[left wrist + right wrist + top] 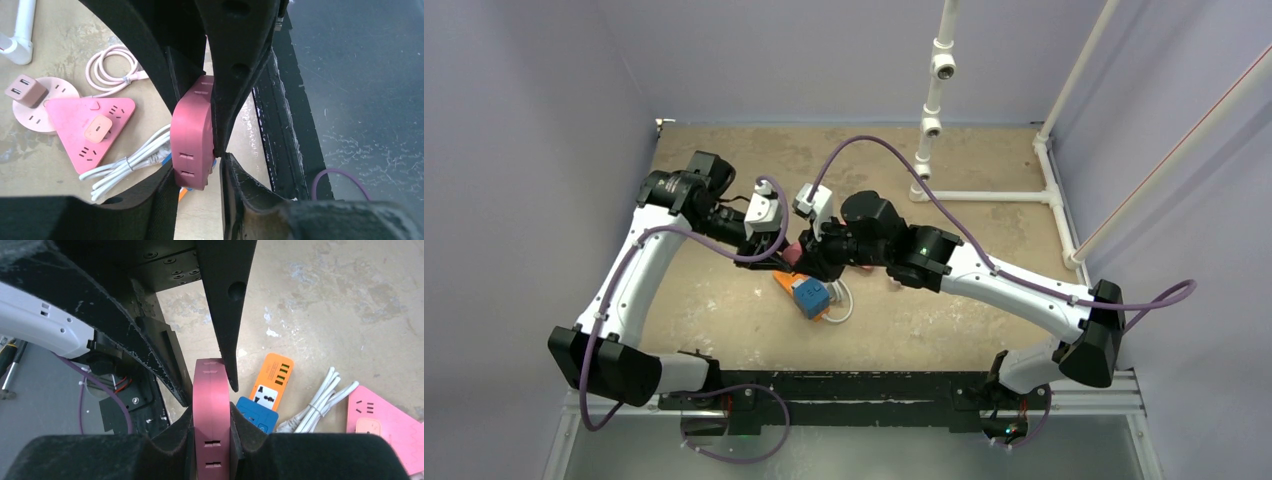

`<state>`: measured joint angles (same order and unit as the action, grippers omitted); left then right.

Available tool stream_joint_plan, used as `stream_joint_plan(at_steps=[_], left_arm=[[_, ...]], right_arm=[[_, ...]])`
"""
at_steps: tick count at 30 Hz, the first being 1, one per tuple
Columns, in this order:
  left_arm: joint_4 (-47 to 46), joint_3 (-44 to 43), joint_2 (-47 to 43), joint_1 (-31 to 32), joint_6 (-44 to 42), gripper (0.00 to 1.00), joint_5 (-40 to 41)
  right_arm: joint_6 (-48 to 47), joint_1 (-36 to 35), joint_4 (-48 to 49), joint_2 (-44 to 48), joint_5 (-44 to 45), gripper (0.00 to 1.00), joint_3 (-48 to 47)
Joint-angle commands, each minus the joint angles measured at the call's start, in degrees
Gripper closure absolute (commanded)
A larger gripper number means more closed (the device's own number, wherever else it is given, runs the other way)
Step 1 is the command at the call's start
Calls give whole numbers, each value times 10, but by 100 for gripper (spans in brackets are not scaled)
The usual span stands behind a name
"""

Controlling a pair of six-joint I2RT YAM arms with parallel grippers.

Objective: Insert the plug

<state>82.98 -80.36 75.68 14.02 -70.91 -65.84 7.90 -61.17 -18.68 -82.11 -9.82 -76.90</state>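
Note:
A dark pink plug block (796,252) with slot pairs along its edge hangs above the table's middle, where both grippers meet. My right gripper (212,412) is shut on the block (210,390), one pad flat on each face. My left gripper (197,165) straddles the block's other end (192,130). Its left finger (160,195) touches the lower corner, while a narrow gap shows at the right finger (235,185), so it stands open. No prongs show on the block.
Below the grippers lie an orange power strip (272,380) with a blue plug (257,412) in it and a bundled white cable (320,400). A pink triangular strip (82,130) and a round pink strip (30,117) carry adapters. A white pipe frame (934,100) stands at the back right.

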Motion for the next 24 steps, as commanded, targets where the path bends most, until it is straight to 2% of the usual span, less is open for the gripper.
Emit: stream_joint_plan(at_steps=[1,7,8,11,15,20,24], left_arm=[[-8,-37,-12,2,16,78,-17],[-8,-48,1,3,16,100,-31],[-8,-54,2,3,16,100,-29],[-8,-59,7,2,20,100,-23],[-8,-57,15,0,36,100,-49],[-8,-70,35,-18,70,100,-140],[-11,-77,33,-21,89,100,-191]], right_arm=[[6,-2,27,22,5,100,-11],[5,-7,27,21,12,100,-8],[7,-7,29,25,17,98,-4],[23,-7,57,54,19,78,17],[78,-7,163,126,3,59,85],[151,-7,319,203,-14,52,182],[176,-6,361,220,-19,52,214]])
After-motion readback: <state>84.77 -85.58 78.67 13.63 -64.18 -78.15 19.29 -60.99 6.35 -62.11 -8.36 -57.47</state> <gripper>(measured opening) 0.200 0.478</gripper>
